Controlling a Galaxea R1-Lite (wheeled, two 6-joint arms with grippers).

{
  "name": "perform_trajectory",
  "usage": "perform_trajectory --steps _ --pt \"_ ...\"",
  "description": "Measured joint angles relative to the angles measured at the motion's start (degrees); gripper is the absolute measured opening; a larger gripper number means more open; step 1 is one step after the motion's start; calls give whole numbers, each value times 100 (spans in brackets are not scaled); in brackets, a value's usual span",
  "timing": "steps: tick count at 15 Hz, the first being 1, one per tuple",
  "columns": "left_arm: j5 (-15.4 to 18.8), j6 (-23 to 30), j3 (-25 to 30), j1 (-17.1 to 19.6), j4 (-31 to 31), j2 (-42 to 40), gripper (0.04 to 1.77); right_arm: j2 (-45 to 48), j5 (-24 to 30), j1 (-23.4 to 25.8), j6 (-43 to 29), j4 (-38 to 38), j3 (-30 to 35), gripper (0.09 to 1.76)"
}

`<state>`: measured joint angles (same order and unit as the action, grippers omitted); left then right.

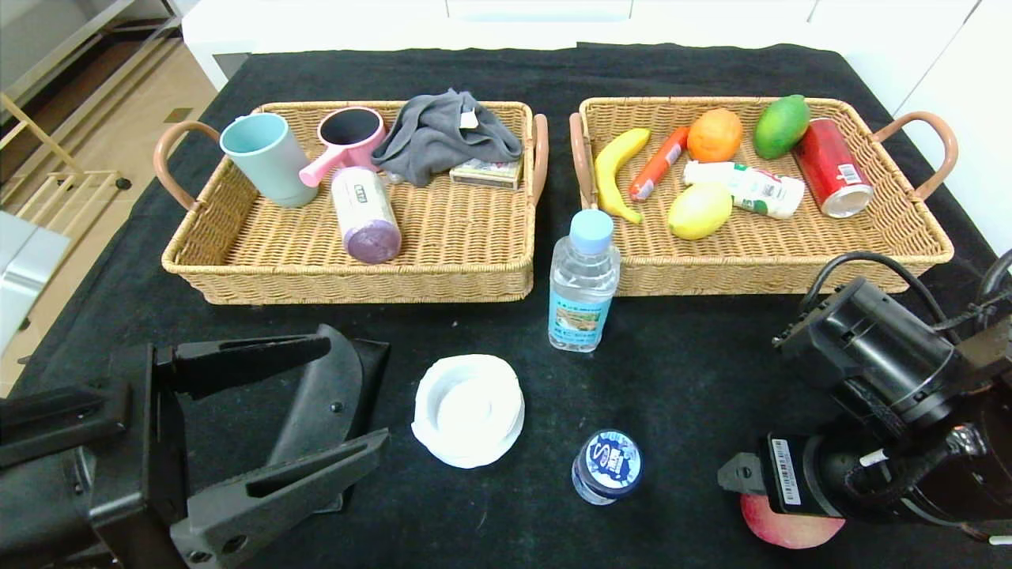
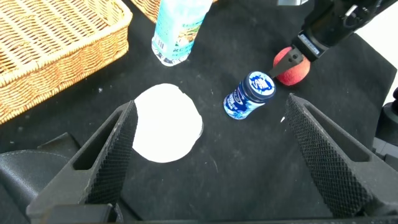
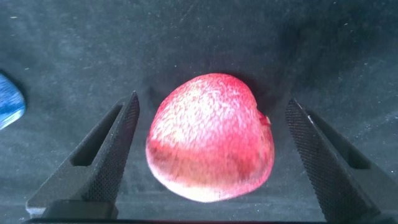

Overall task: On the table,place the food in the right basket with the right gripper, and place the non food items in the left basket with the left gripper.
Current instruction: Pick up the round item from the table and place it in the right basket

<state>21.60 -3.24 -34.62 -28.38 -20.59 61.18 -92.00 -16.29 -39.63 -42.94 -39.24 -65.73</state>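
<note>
Sorting partly done, right gripper poised over the peach.

Already in the right basket: lemon among other food; several items in the left basket. Left on the table: water bottle, small bottle, white dish, black case and peach. Right gripper spread wide, fingers either side of the peach, not yet touching. Left gripper equally open, hanging over the case, empty.
</note>
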Motion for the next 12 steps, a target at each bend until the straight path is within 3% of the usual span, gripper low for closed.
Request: perform_trajectory --steps 5,8,12 --pt "0 9 0 10 0 0 172 -91 9 6 -15 16 22 171" --pt "-2 9 0 10 -2 0 172 -133 4 6 -63 20 40 128" --pt "-2 11 0 10 -2 0 172 -155 2 9 -67 20 41 121"
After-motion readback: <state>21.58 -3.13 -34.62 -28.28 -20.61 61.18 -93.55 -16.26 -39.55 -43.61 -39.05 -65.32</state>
